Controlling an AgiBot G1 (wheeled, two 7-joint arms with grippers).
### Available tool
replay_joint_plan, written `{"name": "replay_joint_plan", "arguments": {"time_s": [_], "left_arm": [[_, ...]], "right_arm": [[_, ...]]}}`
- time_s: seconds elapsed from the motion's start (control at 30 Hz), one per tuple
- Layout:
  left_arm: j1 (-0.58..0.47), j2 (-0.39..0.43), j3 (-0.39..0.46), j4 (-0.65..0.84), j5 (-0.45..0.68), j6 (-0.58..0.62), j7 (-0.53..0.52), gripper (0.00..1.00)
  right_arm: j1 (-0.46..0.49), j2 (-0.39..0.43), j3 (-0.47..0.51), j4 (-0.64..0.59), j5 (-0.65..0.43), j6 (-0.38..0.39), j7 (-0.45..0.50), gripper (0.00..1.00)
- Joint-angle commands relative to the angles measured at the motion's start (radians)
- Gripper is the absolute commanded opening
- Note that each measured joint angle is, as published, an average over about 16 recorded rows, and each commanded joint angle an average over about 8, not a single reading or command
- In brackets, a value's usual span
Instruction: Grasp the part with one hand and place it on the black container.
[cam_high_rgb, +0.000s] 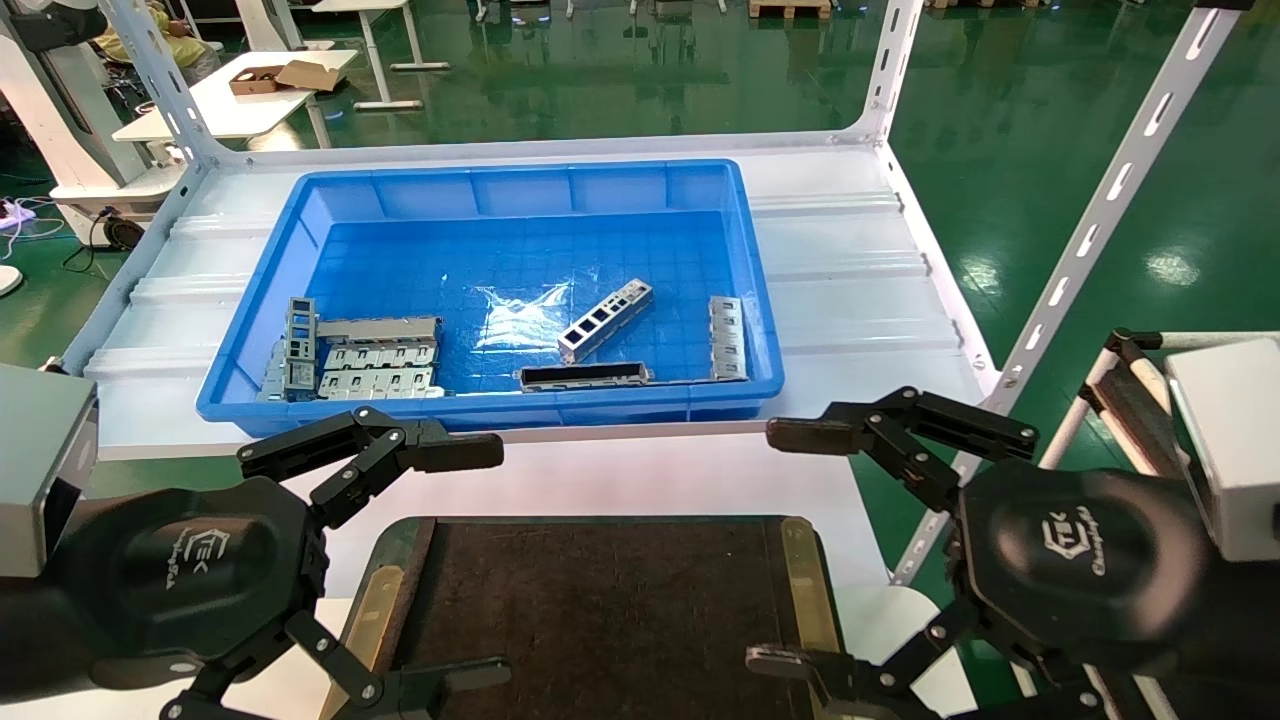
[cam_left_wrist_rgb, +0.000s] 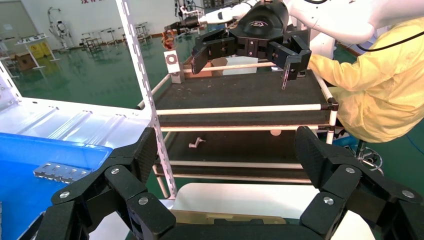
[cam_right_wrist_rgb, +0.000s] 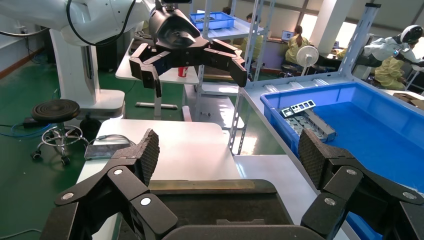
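The part (cam_high_rgb: 605, 319) is a slim silver bar with a row of rectangular cut-outs, lying at an angle on the floor of the blue bin (cam_high_rgb: 490, 408), right of its middle. The black container (cam_high_rgb: 600, 610) lies flat near me, in front of the bin, with brass strips (cam_high_rgb: 805, 585) along its sides. My left gripper (cam_high_rgb: 478, 562) hovers open over the container's left edge and my right gripper (cam_high_rgb: 790, 548) open over its right edge, facing each other. Both hold nothing. The wrist views show the left gripper (cam_left_wrist_rgb: 227, 155) and right gripper (cam_right_wrist_rgb: 227, 155) wide open above the container (cam_right_wrist_rgb: 215, 205).
Also in the bin are a dark long bar (cam_high_rgb: 585, 376) by the front wall, wider slotted grey plates (cam_high_rgb: 375, 357) at the left and another plate (cam_high_rgb: 727, 338) at the right. White slotted frame posts (cam_high_rgb: 1090, 230) rise to the right. A rack of dark shelves (cam_left_wrist_rgb: 240, 90) stands beyond.
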Motion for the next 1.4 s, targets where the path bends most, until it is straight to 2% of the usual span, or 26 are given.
{"name": "replay_joint_plan", "arguments": {"time_s": [0.03,1.03,1.4], "left_arm": [[0.0,0.0,0.0,0.0,0.0,0.0,0.0,1.0],[-0.004,0.002,0.002,0.003,0.008,-0.005,0.0,1.0],[-0.072,0.041,0.036,0.032,0.109,-0.082,-0.022,1.0]], "right_arm": [[0.0,0.0,0.0,0.0,0.0,0.0,0.0,1.0],[0.0,0.0,0.0,0.0,0.0,0.0,0.0,1.0],[0.001,0.0,-0.001,-0.001,0.001,0.0,-0.001,1.0]]}}
